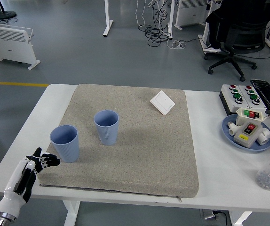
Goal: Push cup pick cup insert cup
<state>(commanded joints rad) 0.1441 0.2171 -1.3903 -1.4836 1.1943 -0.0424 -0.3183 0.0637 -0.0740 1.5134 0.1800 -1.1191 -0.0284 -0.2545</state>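
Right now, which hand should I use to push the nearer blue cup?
Probably the left. The left hand sits at the mat's near-left corner, fingers relaxed, empty, just beside the nearer blue cup. The right hand is not in view.

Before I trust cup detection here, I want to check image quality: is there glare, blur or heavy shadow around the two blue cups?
Head view: sharp, evenly lit; the left cup and right cup cast only soft shadows on the grey mat; no glare there; the white table is bright but not blown out; the left hand shows no blur.
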